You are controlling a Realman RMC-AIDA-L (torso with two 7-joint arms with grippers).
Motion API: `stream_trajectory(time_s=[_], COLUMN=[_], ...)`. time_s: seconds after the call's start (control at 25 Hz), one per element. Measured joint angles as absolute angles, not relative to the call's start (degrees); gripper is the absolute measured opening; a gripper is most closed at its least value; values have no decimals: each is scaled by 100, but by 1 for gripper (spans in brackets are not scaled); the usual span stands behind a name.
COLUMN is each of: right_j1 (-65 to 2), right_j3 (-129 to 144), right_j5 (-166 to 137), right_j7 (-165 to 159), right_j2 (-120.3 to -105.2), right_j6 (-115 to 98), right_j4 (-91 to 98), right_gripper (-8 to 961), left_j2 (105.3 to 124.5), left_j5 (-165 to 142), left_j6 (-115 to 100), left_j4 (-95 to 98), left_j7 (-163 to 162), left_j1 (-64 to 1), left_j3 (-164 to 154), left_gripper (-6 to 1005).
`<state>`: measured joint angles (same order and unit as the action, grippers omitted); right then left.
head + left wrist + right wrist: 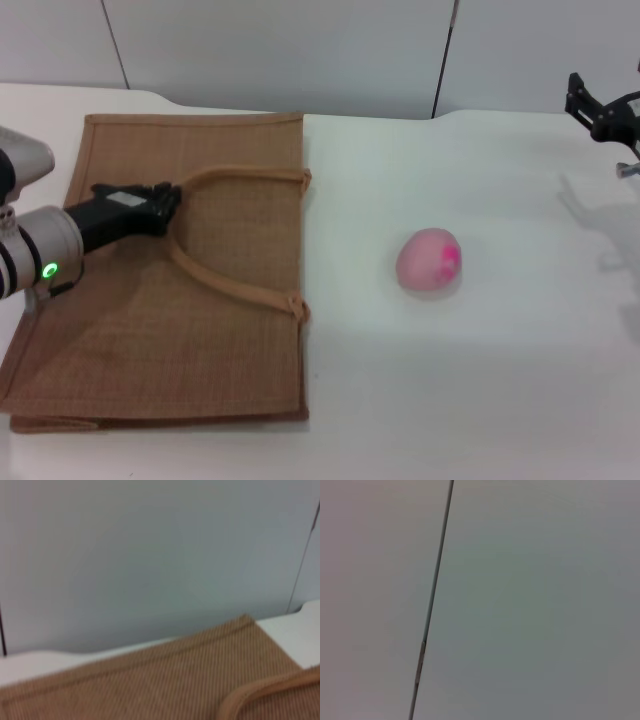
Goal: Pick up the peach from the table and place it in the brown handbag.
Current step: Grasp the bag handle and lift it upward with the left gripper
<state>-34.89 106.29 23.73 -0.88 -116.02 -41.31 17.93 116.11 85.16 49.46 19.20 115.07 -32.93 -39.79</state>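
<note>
Head view is showing me that the task is barely begun: the small rounded pale-pink peach with its magenta blotch is lying untouched on the broad white matte worktop, roughly midway between the near and far edges and a little toward the right edge, well apart from both of my grippers. Nothing is sitting in the large flat tan-brown jute handbag, which is lying flat across the left part of the worktop, its light tan arched strap handle resting on top with its ends at the bag edge facing the peach.

I am holding my left gripper right at the curve of that handle, over the middle of the bag; its fingers are nearly closed, though I cannot tell whether they are around the strap. My left wrist view is showing mostly the pale wall, with, below it, the bag's weave, its strap and the far edge of the worktop.

My right gripper is hanging raised near the far right corner, fingers looking parted and holding nothing.

Judging from this, picking up the peach, opening the bag and dropping the fruit inside are all left to do.
</note>
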Motion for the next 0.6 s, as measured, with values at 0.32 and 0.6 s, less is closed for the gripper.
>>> stream_trajectory(time_s=[0.32, 0.6], right_j1=[-3495, -3470], right_j3=[10690, 10882], right_j5=[2327, 1968], right_j7=[-74, -29], right_j2=[-11594, -11582], right_j6=[-3969, -3116], right_j4=[1857, 2518], right_gripper=[897, 896], left_j2=[11599, 11629], left_j5=[8140, 7205], left_j6=[5647, 6382], left_j4=[2784, 4278], left_j7=[11122, 10036], left_j1=[-3300, -3090], left_j3=[-3988, -3944], left_gripper=[97, 96])
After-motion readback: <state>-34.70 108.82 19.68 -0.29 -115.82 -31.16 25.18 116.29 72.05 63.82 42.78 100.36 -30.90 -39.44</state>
